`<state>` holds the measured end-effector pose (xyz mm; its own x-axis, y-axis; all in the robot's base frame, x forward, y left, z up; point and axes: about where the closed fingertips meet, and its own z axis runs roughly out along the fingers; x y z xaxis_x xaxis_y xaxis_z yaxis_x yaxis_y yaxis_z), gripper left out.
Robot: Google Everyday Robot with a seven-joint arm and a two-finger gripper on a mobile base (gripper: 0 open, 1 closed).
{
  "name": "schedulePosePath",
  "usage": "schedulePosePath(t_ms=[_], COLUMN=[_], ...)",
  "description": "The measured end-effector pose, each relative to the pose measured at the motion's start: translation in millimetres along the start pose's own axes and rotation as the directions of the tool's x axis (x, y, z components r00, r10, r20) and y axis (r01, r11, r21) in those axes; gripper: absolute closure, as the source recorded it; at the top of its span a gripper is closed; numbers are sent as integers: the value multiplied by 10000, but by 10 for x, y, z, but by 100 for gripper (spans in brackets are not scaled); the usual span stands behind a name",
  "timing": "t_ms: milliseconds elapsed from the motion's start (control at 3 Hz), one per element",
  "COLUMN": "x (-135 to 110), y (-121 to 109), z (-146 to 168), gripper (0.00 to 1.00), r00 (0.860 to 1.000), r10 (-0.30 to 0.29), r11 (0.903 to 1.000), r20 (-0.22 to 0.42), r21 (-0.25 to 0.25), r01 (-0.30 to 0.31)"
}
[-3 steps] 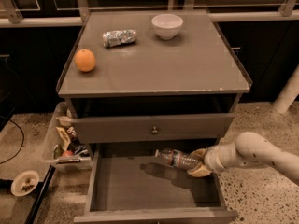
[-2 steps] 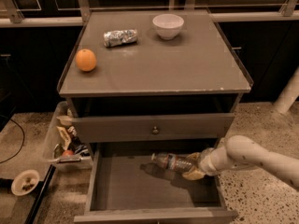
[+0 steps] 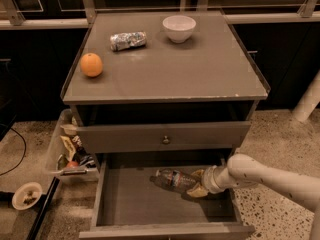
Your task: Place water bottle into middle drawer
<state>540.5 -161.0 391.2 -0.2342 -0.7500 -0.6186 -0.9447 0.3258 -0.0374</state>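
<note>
The water bottle (image 3: 170,178), clear with a red-and-dark label, lies level over the open middle drawer (image 3: 132,204), low above its bare grey floor, right of centre. My gripper (image 3: 196,183) reaches in from the right on a white arm and is shut on the bottle's right end, with yellowish fingers above and below it. A dark shadow lies on the floor just under the gripper.
The closed drawer front with a round knob (image 3: 165,140) overhangs the open drawer's back. On the cabinet top sit an orange (image 3: 91,64), a silver foil packet (image 3: 128,40) and a white bowl (image 3: 179,28). A clear bin of clutter (image 3: 65,151) stands left of the cabinet.
The gripper has carried the bottle a little to the left and lower into the drawer. The arm reaches further in.
</note>
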Motion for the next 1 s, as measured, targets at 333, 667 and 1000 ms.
schedulePosePath(t_ms=[333,667,1000], x=[10,10,9], y=[8,8,8], z=[21,21,21], gripper=[82,59,36], r00=[10000,10000,10000], r10=[23,23,22], r11=[10000,10000,10000], r20=[8,8,8], r21=[-10,-11,-11], r01=[-23,-22,-22])
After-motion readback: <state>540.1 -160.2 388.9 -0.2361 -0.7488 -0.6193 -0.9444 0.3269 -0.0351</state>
